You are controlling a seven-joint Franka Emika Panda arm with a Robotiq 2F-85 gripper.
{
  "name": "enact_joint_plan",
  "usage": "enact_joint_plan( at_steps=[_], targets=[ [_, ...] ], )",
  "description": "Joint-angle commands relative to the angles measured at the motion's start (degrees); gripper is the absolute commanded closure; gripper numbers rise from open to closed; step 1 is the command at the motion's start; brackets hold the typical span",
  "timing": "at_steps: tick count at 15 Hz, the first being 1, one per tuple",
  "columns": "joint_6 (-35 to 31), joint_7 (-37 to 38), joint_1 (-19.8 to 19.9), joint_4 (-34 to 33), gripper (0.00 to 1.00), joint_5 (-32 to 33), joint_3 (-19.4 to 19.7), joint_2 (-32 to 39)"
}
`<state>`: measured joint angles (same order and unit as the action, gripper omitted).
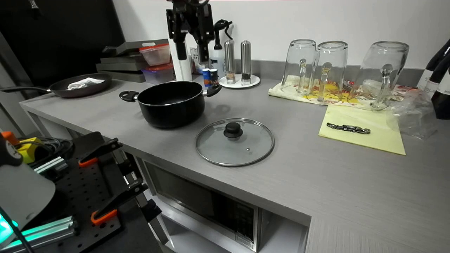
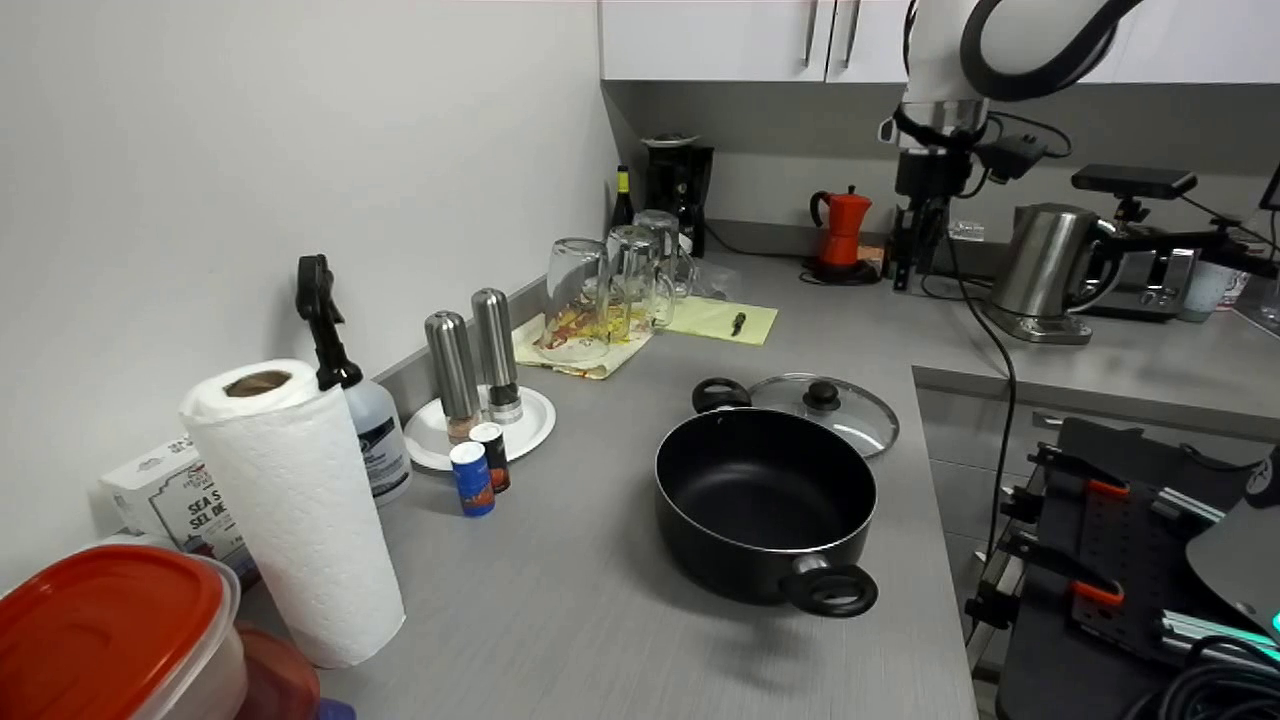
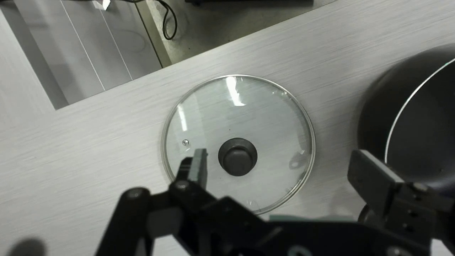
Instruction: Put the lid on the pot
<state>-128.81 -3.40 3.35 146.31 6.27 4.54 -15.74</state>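
The clear glass lid (image 1: 225, 151) with a metal rim and black knob (image 1: 233, 130) lies flat on the counter, knob up. The black pot (image 1: 172, 116) stands upright and uncovered beside it, with short handles. In an exterior view the pot (image 2: 725, 560) partly hides the lid (image 2: 862, 425). My gripper (image 1: 192, 54) hangs in the air, well above the counter; it also shows in an exterior view (image 2: 908, 265). In the wrist view my gripper (image 3: 280, 167) is wide open and empty. The lid (image 3: 245, 113) shows below it, the knob nearer the left finger. The pot (image 3: 380, 113) is cut off at the right.
Upturned glass mugs (image 1: 327, 70) stand on a cloth at the wall, near a yellow sheet (image 1: 369, 140). Steel mills (image 1: 245, 59), a paper towel roll (image 2: 300, 520) and a frying pan (image 1: 79, 86) stand around the pot. The counter's front edge (image 1: 218, 184) runs close to the lid.
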Motion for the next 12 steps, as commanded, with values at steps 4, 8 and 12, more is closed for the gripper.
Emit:
enact_joint_plan(
  at_steps=[4,8,12],
  targets=[
    [-13.9,-0.83,0.19,-3.35,0.0,-3.03,0.37,14.03],
    [-18.26,-1.25,0.39,-5.5,0.0,-4.56,0.02,20.93],
    [-20.7,-1.3,0.88,-7.96,0.0,-5.6,-0.29,27.11]
  ],
)
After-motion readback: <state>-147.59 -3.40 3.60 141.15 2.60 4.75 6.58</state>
